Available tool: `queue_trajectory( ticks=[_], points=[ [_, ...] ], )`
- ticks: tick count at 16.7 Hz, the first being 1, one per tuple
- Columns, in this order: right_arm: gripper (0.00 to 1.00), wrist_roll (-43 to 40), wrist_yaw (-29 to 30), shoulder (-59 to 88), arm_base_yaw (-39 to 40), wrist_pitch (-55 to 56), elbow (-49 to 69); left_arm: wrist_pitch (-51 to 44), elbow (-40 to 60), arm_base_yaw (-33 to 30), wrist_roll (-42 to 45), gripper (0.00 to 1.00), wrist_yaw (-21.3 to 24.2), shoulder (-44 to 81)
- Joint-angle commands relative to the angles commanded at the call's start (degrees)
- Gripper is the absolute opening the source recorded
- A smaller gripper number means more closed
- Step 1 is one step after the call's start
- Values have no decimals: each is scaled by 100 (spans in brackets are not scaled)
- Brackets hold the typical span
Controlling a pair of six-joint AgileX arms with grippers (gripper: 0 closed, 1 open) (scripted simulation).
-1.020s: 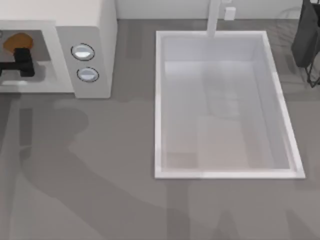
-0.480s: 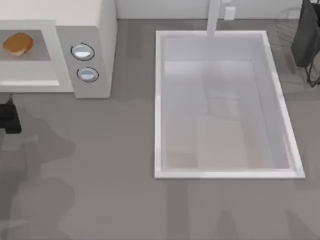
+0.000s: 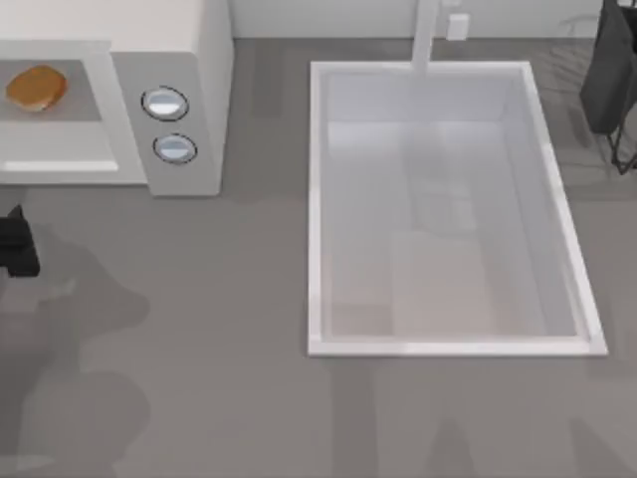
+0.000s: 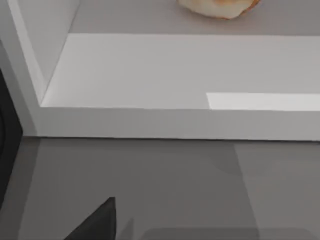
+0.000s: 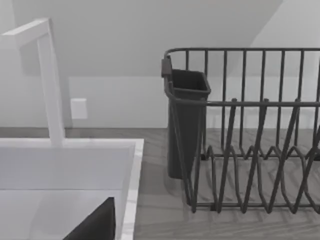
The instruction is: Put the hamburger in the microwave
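The hamburger (image 3: 37, 88) lay on the grey floor of the microwave (image 3: 189, 60) cavity, at the far left of the table in the top view, well inside the opening and apart from the cavity's walls. It looked small and rounded, golden-brown on its crown with a paler rim where the bun curved under; in the left wrist view its underside edge (image 4: 220, 7) showed cream-coloured against the grey floor. Sitting flat and free of any grip, it seemed placed as the task wants, so the job looked essentially finished, unless the door, whose dark edge showed open at the left of the cavity, had to be closed. The left gripper (image 3: 17, 244) hung over the bare table (image 3: 219, 329) just in front of the microwave's white front ledge, near the left edge of the top view, clear of the opening; that spot would suit an arm with nothing more to carry. Whether its fingers were apart or together could not be told, since it appeared as little more than a dark block, and a dark wedge in the left wrist view revealed nothing of the gap. The two silver-blue knobs (image 3: 165, 104) sat on the side panel to the right of the cavity. The right arm stood parked out of the top view, in front of the white sink near its right rim, facing the dark dish rack (image 5: 250, 130) farther off, and the state of its fingers could not be told either.
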Motion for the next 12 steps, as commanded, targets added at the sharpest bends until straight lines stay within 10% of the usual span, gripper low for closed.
queue_trajectory(
  ticks=[12],
  points=[
    [100,0,0,0,0,0,0,-3249,743,0,-13,100,-36,-2436]
  ],
)
